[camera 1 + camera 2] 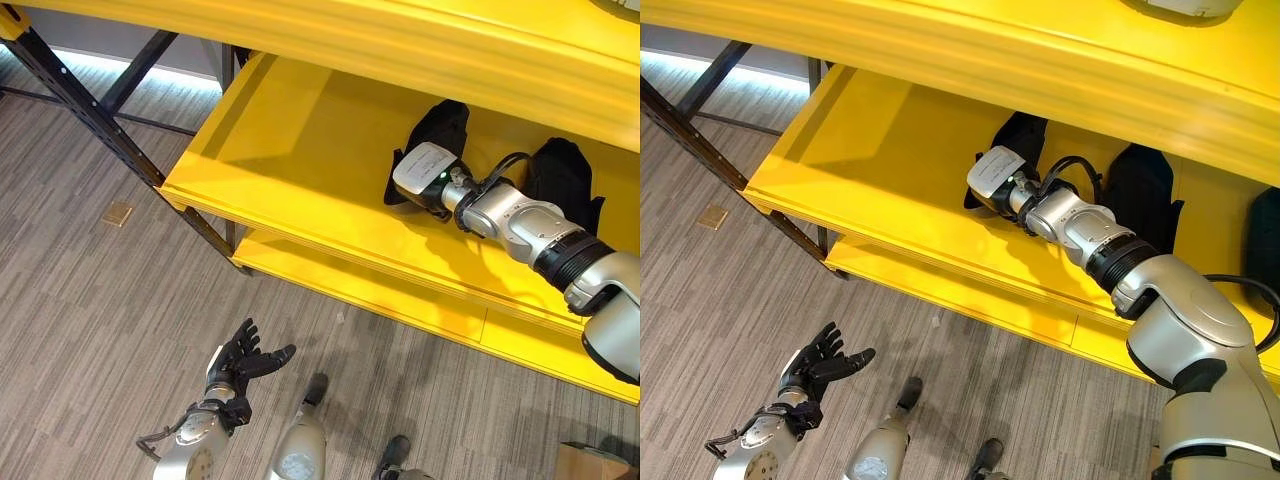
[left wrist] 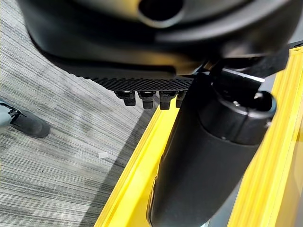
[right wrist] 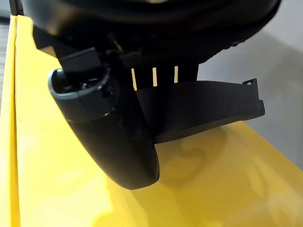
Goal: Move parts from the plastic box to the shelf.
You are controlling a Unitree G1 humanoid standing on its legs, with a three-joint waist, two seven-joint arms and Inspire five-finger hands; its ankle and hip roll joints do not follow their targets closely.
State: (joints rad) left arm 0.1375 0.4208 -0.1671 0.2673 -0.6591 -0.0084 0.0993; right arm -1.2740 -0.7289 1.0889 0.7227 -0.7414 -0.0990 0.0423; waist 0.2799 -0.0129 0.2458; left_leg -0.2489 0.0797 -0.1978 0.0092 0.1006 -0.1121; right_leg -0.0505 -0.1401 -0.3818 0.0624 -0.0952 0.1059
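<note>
Right hand (image 1: 1002, 182) reaches into the yellow shelf (image 1: 300, 150), fingers and thumb closed on a black part (image 3: 203, 109) held just above the shelf board. Second black part (image 1: 562, 180) lies on the same board, nearby. Left hand (image 1: 240, 362) hangs over the floor, fingers spread, holding nothing.

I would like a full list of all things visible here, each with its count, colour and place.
Metal shelf unit: one, yellow boards on a dark frame, across the upper right of the head views.
Black plastic parts: two in the left eye view; one at the right hand, one behind the right forearm; a third at the right eye view's right edge.
Small flat tan piece: one, on the grey floor left of the shelf.
Left hand: dark, open, over the floor.
Right hand: on the shelf, holding a black part.
</note>
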